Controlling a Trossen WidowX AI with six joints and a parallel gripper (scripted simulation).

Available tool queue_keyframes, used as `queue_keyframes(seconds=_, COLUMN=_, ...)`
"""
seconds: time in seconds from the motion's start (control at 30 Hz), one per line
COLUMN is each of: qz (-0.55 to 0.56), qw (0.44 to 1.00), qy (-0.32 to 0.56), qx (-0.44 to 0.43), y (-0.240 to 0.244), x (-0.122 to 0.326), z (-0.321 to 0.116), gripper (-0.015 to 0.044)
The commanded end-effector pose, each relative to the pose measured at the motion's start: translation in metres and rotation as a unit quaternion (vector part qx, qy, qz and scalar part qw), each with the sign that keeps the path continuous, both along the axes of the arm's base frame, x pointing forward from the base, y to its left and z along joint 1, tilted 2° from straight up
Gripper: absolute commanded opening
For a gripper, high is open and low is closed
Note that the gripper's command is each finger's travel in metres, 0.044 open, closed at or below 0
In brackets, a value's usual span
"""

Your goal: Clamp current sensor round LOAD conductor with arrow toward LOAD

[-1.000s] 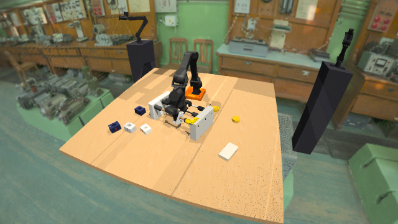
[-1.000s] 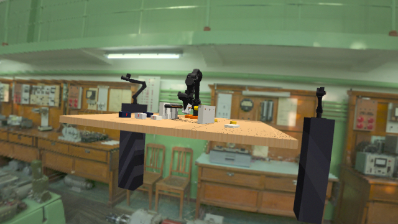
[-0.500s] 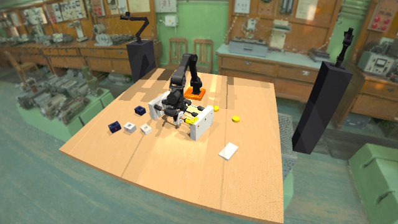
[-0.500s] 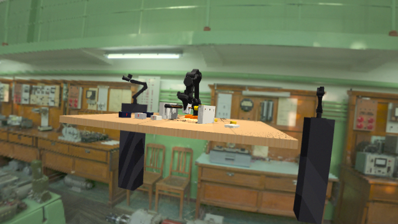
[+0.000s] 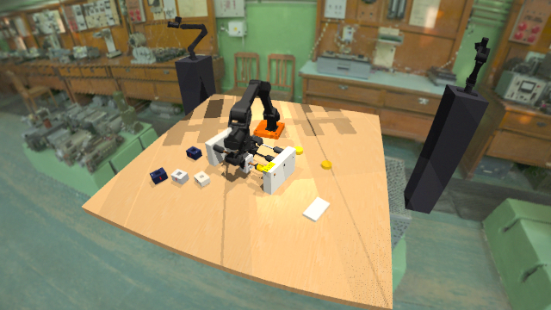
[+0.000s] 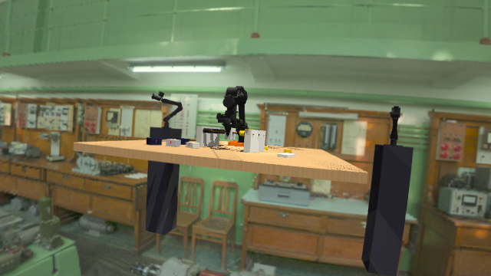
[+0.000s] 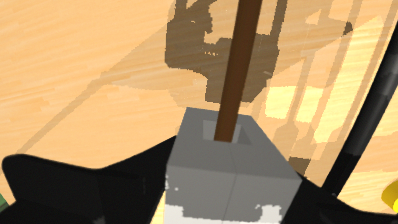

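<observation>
The light sensor (image 5: 248, 163) (image 7: 210, 157) shows as a closed ring round a copper-brown conductor (image 7: 240, 65), its two halves meeting at a thin seam. The conductor passes through its square window. My gripper (image 5: 245, 162) (image 7: 217, 147) is shut on the sensor, with one black finger on each side in the wrist view. A yellow marker (image 5: 264, 167) (image 6: 242, 133) is by the conductor's end at the near white panel; its lettering is too small to read. The arrow on the sensor cannot be made out. Whether the latch has caught cannot be told.
Two upright white panels (image 5: 281, 171) (image 5: 213, 151) carry the conductors. A black rod (image 7: 370, 95) runs to the right in the wrist view. Dark blue blocks (image 5: 158, 176) (image 5: 194, 152), white blocks (image 5: 180, 176) (image 5: 201, 178), yellow discs (image 5: 326, 164) (image 5: 299, 151) and a flat white plate (image 5: 316, 209) lie around.
</observation>
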State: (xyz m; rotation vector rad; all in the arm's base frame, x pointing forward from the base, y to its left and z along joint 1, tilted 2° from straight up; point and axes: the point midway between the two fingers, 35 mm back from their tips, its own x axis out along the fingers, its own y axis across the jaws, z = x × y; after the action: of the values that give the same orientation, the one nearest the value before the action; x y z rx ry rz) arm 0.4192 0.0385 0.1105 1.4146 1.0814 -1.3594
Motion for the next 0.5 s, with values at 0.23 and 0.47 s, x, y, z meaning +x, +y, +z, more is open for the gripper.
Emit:
queue_keyframes(seconds=0.23, qz=0.001, qw=1.000, qy=0.003, qx=0.001, y=-0.0018, x=0.0019, z=-0.0010, gripper=0.0000)
queue_keyframes(seconds=0.47, qz=0.001, qw=1.000, qy=0.003, qx=0.001, y=-0.0014, x=0.0020, z=-0.0062, gripper=0.0000)
